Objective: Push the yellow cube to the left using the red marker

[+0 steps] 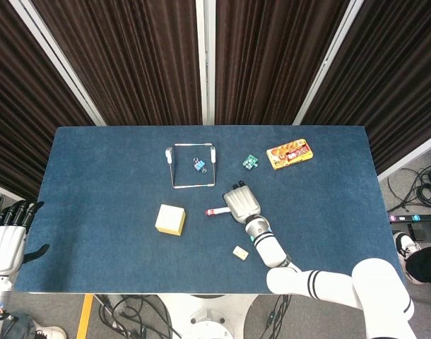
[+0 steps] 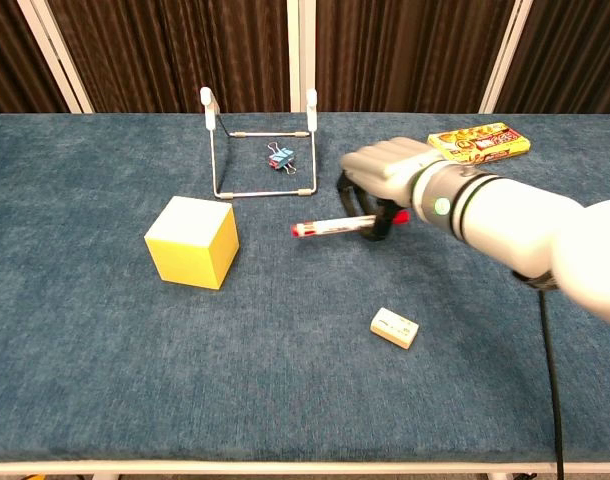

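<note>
The yellow cube (image 2: 192, 241) sits left of centre on the blue-covered bench (image 2: 105, 340), with bare cloth to its left and in front of it. The red marker (image 2: 335, 226) lies horizontally, its tip pointing left at the cube but apart from it. The right robot hand (image 2: 380, 178) grips the marker's right end. The left robot hand (image 1: 5, 236) hangs off the bench's lower-left edge, fingers apart. Dark curtains (image 1: 131, 56) hang behind.
</note>
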Available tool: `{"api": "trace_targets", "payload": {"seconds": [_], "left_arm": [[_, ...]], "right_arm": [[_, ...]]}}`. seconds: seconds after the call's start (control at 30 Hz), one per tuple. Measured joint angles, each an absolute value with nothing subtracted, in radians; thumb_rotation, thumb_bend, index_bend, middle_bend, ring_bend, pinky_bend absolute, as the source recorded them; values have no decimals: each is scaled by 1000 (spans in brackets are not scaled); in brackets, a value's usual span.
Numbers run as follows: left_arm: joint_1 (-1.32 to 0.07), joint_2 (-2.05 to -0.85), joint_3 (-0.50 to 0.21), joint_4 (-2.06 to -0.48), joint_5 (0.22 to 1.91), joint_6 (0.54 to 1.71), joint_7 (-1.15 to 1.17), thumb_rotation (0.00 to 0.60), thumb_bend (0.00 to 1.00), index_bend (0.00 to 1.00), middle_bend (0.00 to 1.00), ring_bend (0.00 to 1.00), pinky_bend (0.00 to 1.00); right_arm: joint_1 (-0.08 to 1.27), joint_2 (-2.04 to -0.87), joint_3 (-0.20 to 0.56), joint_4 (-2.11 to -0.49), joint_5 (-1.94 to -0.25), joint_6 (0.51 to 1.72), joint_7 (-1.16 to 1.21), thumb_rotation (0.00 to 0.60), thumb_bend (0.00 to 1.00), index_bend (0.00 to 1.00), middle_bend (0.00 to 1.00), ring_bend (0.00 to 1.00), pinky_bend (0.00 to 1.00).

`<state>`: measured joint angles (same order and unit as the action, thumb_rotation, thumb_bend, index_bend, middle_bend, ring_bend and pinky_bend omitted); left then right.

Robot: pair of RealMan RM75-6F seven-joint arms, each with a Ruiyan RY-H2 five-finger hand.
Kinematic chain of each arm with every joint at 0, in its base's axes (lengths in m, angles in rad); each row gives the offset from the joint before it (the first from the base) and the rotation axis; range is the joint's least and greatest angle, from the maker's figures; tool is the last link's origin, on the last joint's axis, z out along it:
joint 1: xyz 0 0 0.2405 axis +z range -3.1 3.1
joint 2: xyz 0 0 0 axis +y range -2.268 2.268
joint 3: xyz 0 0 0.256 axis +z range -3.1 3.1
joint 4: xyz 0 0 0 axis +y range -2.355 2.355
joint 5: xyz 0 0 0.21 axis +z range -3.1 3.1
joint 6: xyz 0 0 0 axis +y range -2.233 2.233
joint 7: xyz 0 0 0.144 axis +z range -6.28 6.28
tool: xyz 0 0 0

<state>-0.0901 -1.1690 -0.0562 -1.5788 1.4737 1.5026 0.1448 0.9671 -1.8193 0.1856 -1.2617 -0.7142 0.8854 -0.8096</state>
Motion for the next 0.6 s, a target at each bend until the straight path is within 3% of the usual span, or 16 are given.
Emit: {"api": "trace_targets", "payload": {"seconds": [0.1, 0.17, 0.4, 0.6], "left_arm": [[-90, -1169, -56, -1579, 1474, 1503, 145, 600, 158, 216, 214, 135, 183], [-90, -1169, -56, -1579, 1474, 1503, 145, 600, 158, 216, 214, 135, 183], [-90, -1169, -56, -1579, 1474, 1503, 145, 600, 157, 216, 214, 136, 183], [-90, -1169, -56, -1579, 1474, 1503, 145, 600, 158, 216, 214, 135, 183]], "right_arm": [[964, -1803, 169, -1271, -667, 880, -836, 600, 183, 239, 342, 79, 131], [961, -1788, 161, -1290, -647, 880, -844, 600, 176, 193, 308, 68, 128], [919, -1678, 144, -1411, -686, 933, -807, 600, 176, 150, 273, 62, 126], [785, -1469, 100, -1567, -850, 1052, -651, 600, 176, 150, 270, 64, 125]]}}
